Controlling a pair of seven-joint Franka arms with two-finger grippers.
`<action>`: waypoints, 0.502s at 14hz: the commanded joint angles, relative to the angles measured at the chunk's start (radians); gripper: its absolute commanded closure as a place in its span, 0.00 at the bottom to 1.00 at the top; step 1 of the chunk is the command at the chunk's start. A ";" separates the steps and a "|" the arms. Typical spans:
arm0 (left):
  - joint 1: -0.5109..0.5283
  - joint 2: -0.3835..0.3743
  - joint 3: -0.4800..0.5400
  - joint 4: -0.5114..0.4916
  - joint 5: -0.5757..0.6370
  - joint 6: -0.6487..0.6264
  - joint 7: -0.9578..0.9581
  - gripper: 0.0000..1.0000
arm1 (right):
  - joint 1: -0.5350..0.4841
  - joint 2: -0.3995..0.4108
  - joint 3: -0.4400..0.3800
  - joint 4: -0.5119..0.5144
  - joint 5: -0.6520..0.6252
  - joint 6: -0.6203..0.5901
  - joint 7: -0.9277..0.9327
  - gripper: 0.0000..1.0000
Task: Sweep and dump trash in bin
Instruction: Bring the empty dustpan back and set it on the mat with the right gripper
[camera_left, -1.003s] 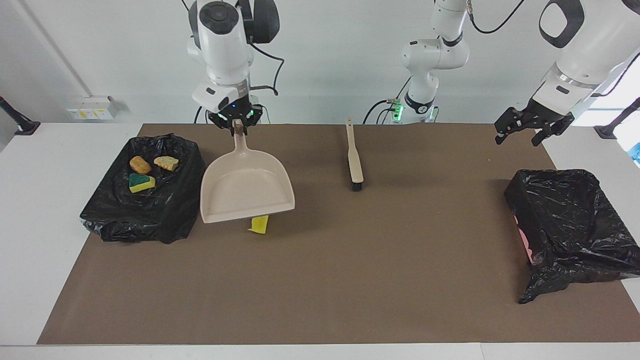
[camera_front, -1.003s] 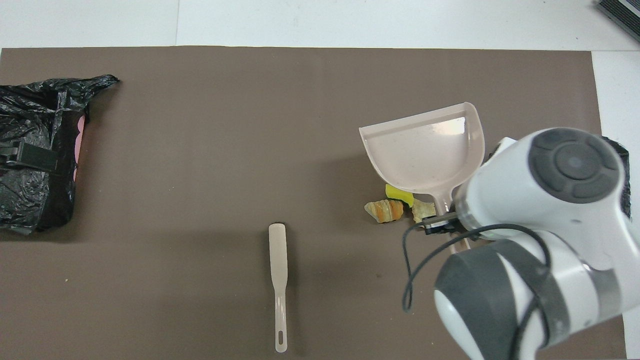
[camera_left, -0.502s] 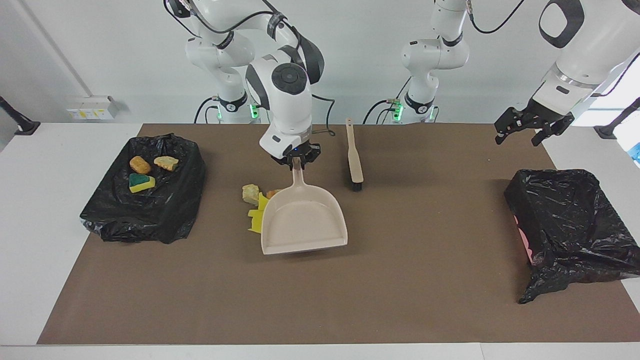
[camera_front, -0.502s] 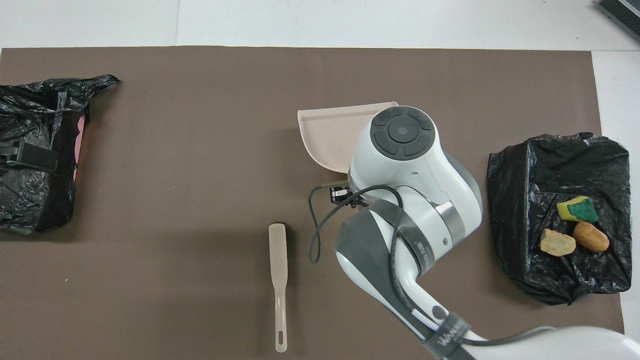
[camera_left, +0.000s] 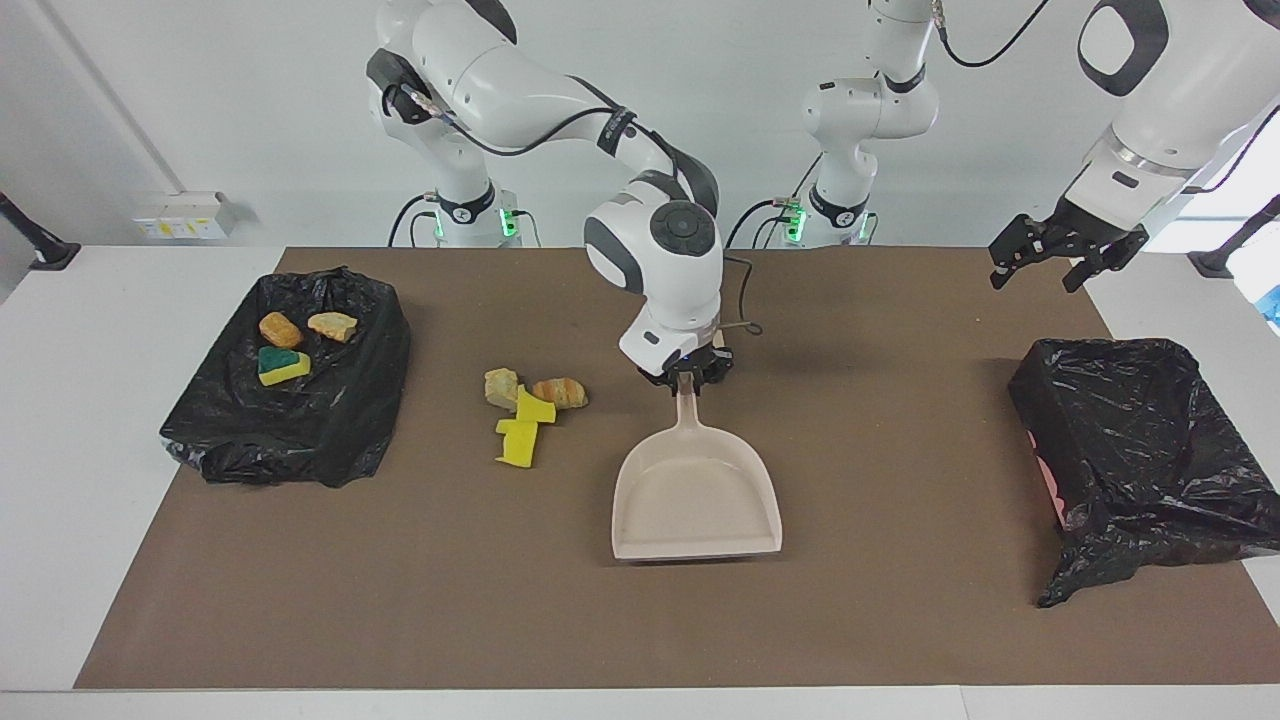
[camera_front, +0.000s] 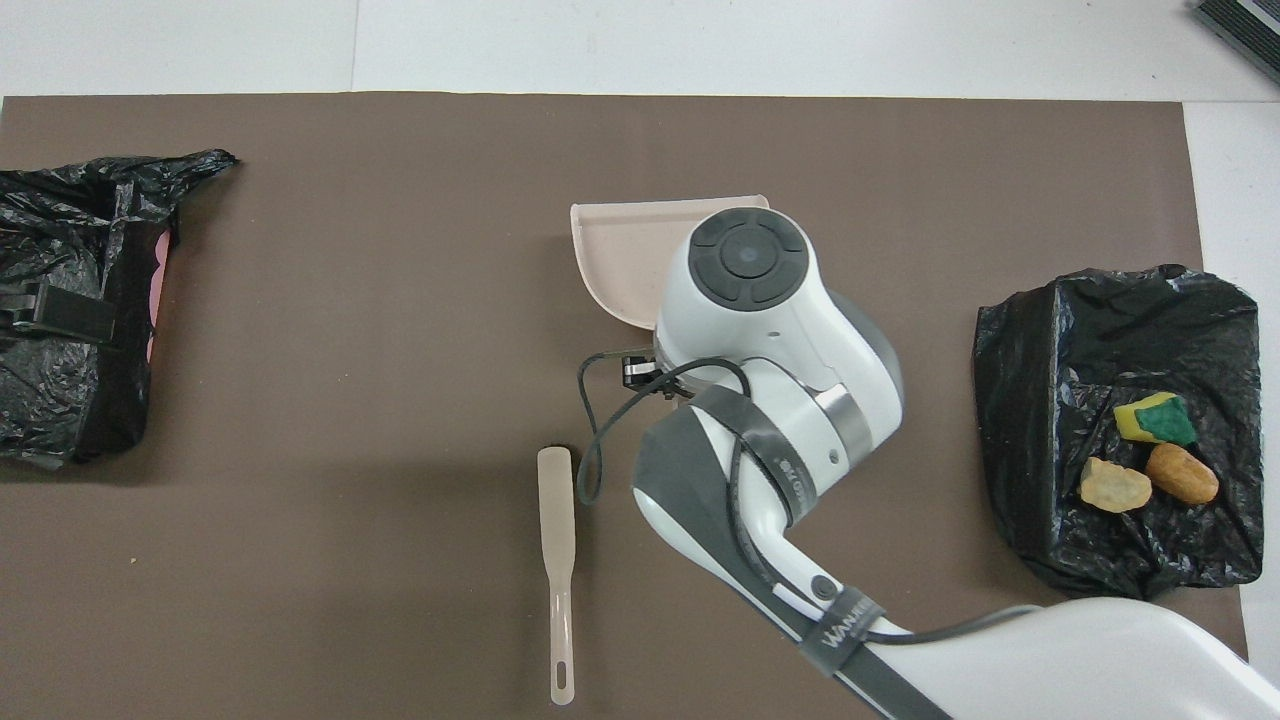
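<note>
The right gripper is clamped on the end of the dustpan's handle, its fingers pinched tight around it. The dustpan sits near the middle of the brown mat, pan mouth pointing away from the robots, and its tray is bare. In the overhead view the right arm covers most of the dustpan, leaving only the front edge and much of the left side of the tray showing.

Taking the dustpan as the landmark: a loose cluster of trash lies on the mat beside it, toward the right arm's end of the table. It holds a tan lump, an orange bread-like lump and two yellow sponge pieces, close together and apart from the pan. Farther the same way stands a bin lined with a black bag, with three more scraps lying in it: an orange lump, a tan lump and a green-topped sponge. The overhead view shows the same three in that bin.

The brush lies flat on the mat, nearer to the robots than the dustpan; the facing view hides it.

Toward the left arm's end of the table from the dustpan stands a second black-bagged bin. The left gripper waits in the air near it, jaws spread wide and holding nothing.
</note>
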 joint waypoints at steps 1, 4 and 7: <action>0.006 0.012 -0.007 0.024 0.019 -0.023 -0.011 0.00 | 0.012 0.063 0.000 0.078 -0.027 0.024 0.020 1.00; 0.006 0.012 -0.007 0.024 0.019 -0.023 -0.011 0.00 | 0.061 0.093 -0.050 0.095 -0.030 0.025 0.040 1.00; 0.006 0.012 -0.007 0.024 0.019 -0.023 -0.011 0.00 | 0.065 0.090 -0.051 0.092 -0.030 0.013 0.043 0.45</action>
